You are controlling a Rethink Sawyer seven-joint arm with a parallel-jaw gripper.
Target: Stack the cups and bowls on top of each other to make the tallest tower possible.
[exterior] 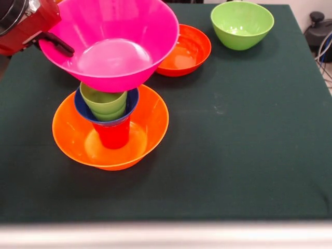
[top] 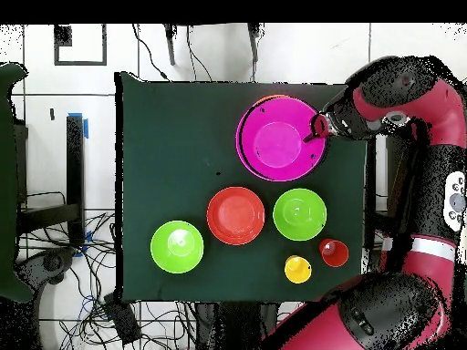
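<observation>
One large orange bowl (exterior: 110,136) sits nearest on the dark green bench (exterior: 249,155), toward the left in the front view, and it carries the tower: a red cup (exterior: 112,136) stands mouth-up in its middle, a small blue bowl (exterior: 83,106) rests on that cup, and light green cups (exterior: 102,102) are nested inside the blue bowl. Directly above this stack hangs the large pink bowl (exterior: 111,41), tilted toward the near side, its underside just over the green cups; whether they touch cannot be told. The tool (exterior: 56,44) pinches the pink bowl's left rim. Farther back, a red-orange bowl (exterior: 188,51) lies partly behind the pink one, and a light green bowl (exterior: 242,24) stands at the far right. Overhead, another green bowl (top: 177,246), a yellow cup (top: 297,269) and a second red cup (top: 334,252) also show.
</observation>
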